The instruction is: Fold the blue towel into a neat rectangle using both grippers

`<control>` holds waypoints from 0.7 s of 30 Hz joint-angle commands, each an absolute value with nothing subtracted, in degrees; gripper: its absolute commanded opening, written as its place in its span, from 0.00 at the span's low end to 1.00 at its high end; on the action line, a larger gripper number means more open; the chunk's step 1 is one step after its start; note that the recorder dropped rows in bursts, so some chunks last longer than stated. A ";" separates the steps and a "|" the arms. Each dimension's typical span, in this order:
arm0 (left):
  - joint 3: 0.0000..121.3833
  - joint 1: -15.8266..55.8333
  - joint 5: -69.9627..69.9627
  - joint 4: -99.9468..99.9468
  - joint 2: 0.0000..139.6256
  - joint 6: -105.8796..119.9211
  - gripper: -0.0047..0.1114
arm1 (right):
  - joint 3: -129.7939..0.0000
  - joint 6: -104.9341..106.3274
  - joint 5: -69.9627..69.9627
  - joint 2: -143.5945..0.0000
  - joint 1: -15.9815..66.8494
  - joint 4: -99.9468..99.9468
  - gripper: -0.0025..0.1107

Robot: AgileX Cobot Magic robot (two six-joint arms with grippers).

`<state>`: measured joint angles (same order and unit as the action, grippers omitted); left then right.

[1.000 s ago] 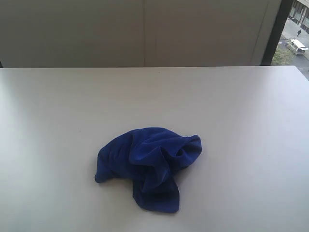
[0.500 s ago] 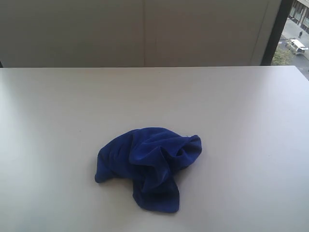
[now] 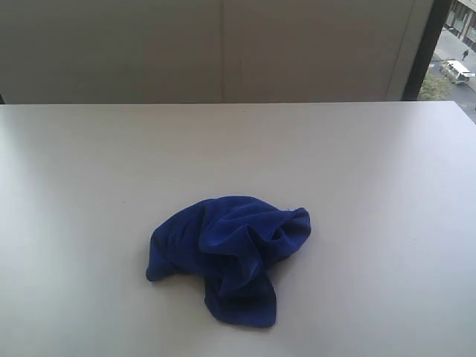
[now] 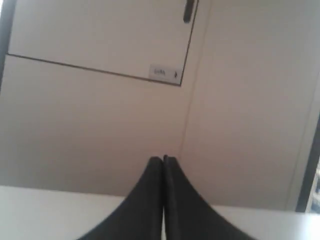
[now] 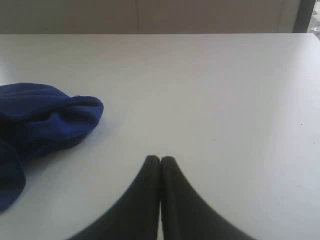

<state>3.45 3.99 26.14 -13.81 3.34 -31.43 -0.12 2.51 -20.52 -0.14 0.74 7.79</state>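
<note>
The blue towel lies crumpled in a heap on the white table, a little toward the near edge. Neither gripper appears in the exterior view. In the right wrist view the towel sits off to one side of my right gripper, whose black fingers are pressed together with nothing between them, apart from the cloth. My left gripper is shut and empty too, pointing at a pale wall above the table edge; the towel is out of its view.
A pale panelled wall rises behind the table's far edge. A dark window frame with a street outside stands at the far right. Bare tabletop surrounds the towel.
</note>
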 commanded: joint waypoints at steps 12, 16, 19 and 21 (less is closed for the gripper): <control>37.24 3.85 3.01 -99.95 53.06 -81.95 0.04 | 0.00 2.33 -19.65 0.00 0.66 7.82 0.02; 38.78 3.85 -5.84 -99.95 60.93 -71.44 0.04 | 0.00 2.33 -19.65 0.00 0.66 7.82 0.02; 38.78 3.85 -14.06 -95.03 65.91 -61.11 0.04 | 0.00 2.33 -19.65 0.00 0.66 7.82 0.02; 38.90 4.07 -20.81 -82.59 68.84 -45.01 0.04 | 0.00 2.33 -19.65 0.00 0.66 7.82 0.02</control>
<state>38.48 3.84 -11.85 -94.00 65.96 -61.44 -0.12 2.51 -20.52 -0.14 0.74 7.79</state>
